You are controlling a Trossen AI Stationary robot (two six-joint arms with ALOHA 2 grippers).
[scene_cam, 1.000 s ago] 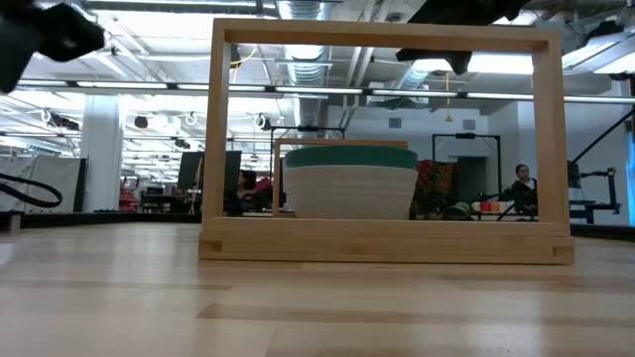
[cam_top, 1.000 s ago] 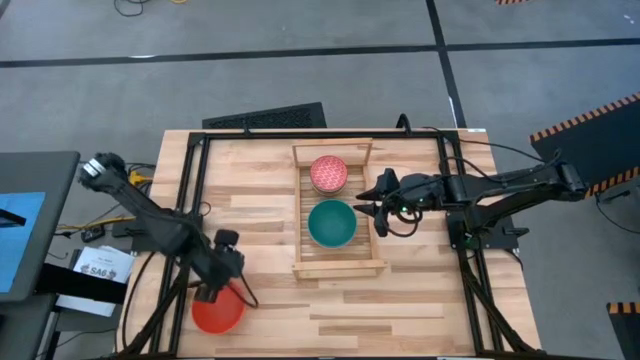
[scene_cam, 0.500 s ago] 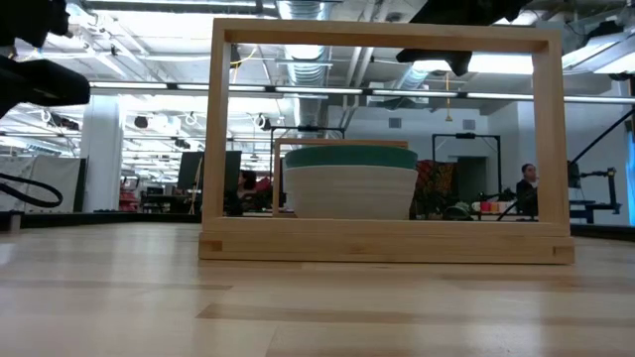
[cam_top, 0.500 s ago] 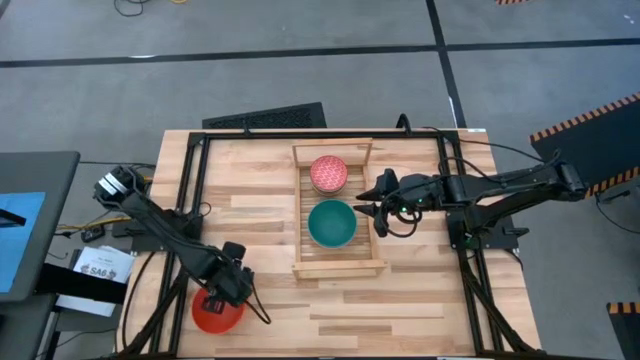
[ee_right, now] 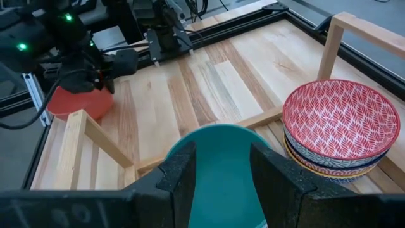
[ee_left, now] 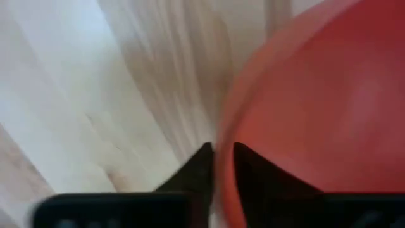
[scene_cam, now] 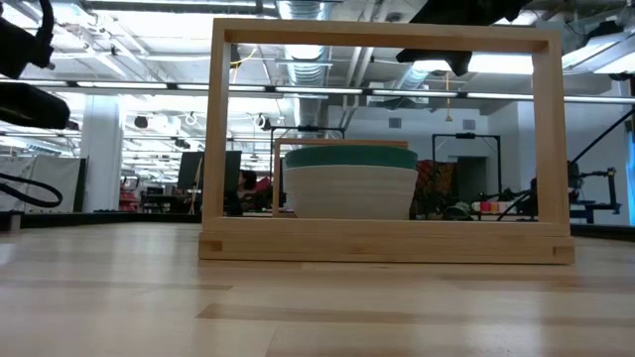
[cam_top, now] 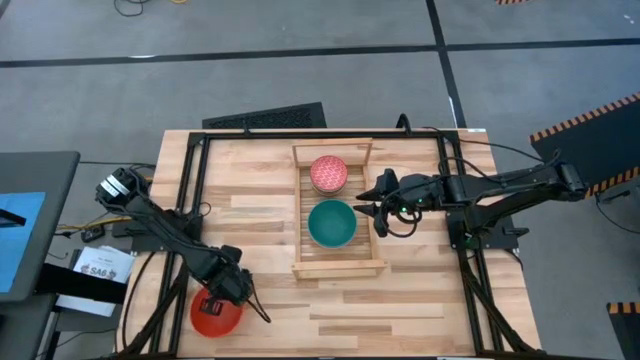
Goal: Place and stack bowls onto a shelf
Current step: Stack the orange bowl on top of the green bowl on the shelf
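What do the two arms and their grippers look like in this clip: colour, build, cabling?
Both arms are dark, slim and jointed. The left gripper has two black, tapering fingers. The right gripper has broad, matte black fingers. A black cable loops beside the right wrist, and the left arm's rear end is pale.

The light-wood plank tabletop [cam_top: 260, 210] lies under both the left gripper [cam_top: 222, 290] and the right gripper [cam_top: 365, 200], with black metal frame rails [cam_top: 190, 200] running across it just beside the left gripper. A black ribbed rectangular mat [cam_top: 265, 117] sits well beyond the right gripper. A white labelled box [cam_top: 95, 268] rests off the table, near the left gripper. Grey floor [cam_top: 300, 30] surrounds everything.
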